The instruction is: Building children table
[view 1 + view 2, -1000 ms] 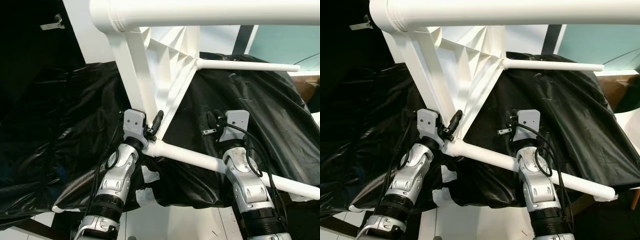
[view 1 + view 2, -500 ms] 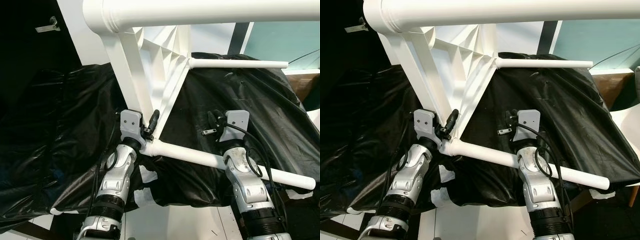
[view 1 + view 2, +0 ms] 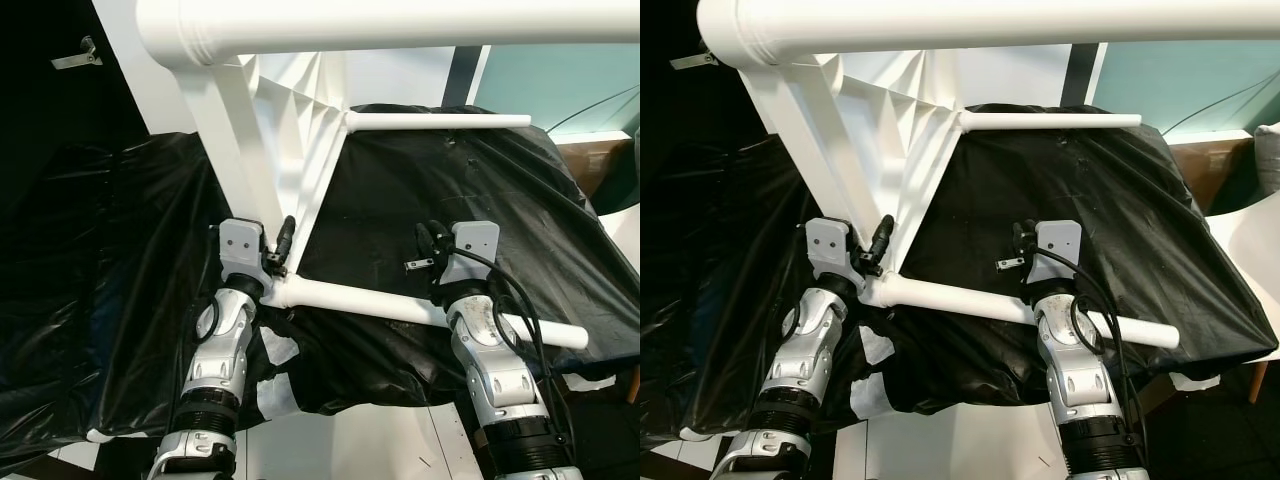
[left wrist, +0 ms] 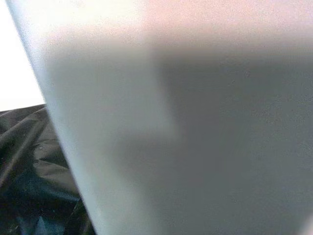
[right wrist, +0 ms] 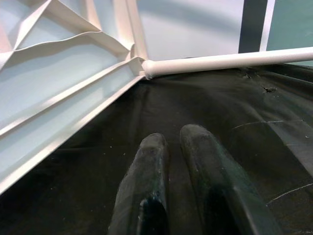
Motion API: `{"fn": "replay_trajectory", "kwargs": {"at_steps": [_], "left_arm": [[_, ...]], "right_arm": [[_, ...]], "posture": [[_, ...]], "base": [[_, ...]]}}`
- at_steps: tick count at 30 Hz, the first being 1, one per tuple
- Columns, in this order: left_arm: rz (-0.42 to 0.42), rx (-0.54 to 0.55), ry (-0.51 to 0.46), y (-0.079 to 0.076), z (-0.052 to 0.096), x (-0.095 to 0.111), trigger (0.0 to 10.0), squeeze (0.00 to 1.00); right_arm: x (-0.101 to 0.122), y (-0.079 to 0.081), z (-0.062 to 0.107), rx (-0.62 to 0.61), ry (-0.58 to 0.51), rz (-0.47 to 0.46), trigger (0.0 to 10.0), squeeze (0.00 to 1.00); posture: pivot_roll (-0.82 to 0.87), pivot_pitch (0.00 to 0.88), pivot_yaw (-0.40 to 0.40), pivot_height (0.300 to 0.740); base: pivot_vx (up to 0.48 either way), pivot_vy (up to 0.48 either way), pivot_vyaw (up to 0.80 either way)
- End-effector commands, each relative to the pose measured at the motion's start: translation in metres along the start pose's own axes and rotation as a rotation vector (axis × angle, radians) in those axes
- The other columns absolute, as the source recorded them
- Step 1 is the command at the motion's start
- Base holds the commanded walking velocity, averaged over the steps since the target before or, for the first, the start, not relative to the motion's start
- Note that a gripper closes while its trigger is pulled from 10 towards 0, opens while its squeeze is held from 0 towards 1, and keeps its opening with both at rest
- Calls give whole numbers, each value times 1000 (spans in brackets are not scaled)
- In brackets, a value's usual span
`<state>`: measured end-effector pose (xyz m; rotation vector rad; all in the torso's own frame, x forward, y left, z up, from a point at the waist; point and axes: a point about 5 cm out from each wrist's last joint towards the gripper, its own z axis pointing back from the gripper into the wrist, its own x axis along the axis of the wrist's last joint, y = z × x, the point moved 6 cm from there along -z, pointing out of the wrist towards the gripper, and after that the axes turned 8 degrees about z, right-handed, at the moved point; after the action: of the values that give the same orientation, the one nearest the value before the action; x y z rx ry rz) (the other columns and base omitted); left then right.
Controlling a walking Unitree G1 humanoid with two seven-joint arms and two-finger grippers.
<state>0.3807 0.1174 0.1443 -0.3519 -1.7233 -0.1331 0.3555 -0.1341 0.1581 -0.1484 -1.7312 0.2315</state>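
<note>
A white plastic children's table (image 3: 290,110) lies tipped on its side over a surface draped in black plastic sheeting (image 3: 470,190). Its ribbed underside faces right, and three round white legs can be seen. One thick leg (image 3: 400,20) runs across the top of the head view, close to the camera. A thinner-looking far leg (image 3: 440,121) stretches along the back edge of the sheeted surface. The near leg (image 3: 420,305) lies along the front edge, slanting toward the right front corner, where its free end lies over the sheeting.

The left gripper (image 3: 280,245) is at the socket where the near leg meets the table frame. One black finger (image 3: 284,234) rises beside a white strut; whether the claw is pinching the frame cannot be told. In the left wrist view, a blurred white surface (image 4: 195,122) sits right against the lens, with a little crumpled black sheeting (image 4: 29,171) beside it.

The right gripper (image 5: 171,152) hovers low over the black sheeting behind the near leg, about midway along it. Its two black fingers (image 5: 142,186) are slightly apart, holding nothing. In the right wrist view they point toward the ribbed underside (image 5: 58,88) and the far leg (image 5: 230,59).

No brand, label or writing can be read anywhere. White floor (image 3: 350,440) shows below the front edge of the sheeting.
</note>
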Motion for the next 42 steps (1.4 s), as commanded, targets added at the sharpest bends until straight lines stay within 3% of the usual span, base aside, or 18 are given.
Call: {"fn": "replay_trajectory", "kwargs": {"at_steps": [1,11,15,16,20,24,28,30,38,42], "left_arm": [[5,623,55,81,42,-26,0,0],[3,701,83,98,67,-35,0,0],[-6,718,99,102,82,-40,0,0],[-11,738,107,105,94,-43,0,0],[1,791,96,110,106,-42,0,0],[5,805,91,111,108,-41,0,0],[18,880,59,120,117,-36,0,0],[47,963,41,131,128,-34,0,0],[49,990,37,135,136,-34,0,0],[23,927,23,130,138,-31,0,0]], "right_arm": [[-1,1,0,-1,2,-4,10000,0],[-1,-1,1,1,2,1,10000,0],[-2,-1,1,3,4,3,10000,0],[-2,-1,1,6,4,5,10000,0],[-1,0,0,14,4,4,10000,0],[-1,1,0,17,4,4,10000,0],[-1,3,0,25,4,3,10000,0],[-1,4,0,29,4,3,10000,0],[-2,4,1,29,7,5,10000,0],[-2,3,1,28,8,7,10000,0]], "posture": [[50,0,17,740],[52,0,8,740],[59,0,5,740],[66,0,0,740],[77,0,-5,740],[77,0,-5,740],[83,0,-10,740],[81,0,-10,740],[81,0,-11,740],[81,0,-12,740]], "base": [[0,0,0],[0,0,0],[0,0,0],[0,0,0],[0,0,0],[0,0,0],[0,0,0],[0,0,0],[0,0,0],[0,0,0]]}}
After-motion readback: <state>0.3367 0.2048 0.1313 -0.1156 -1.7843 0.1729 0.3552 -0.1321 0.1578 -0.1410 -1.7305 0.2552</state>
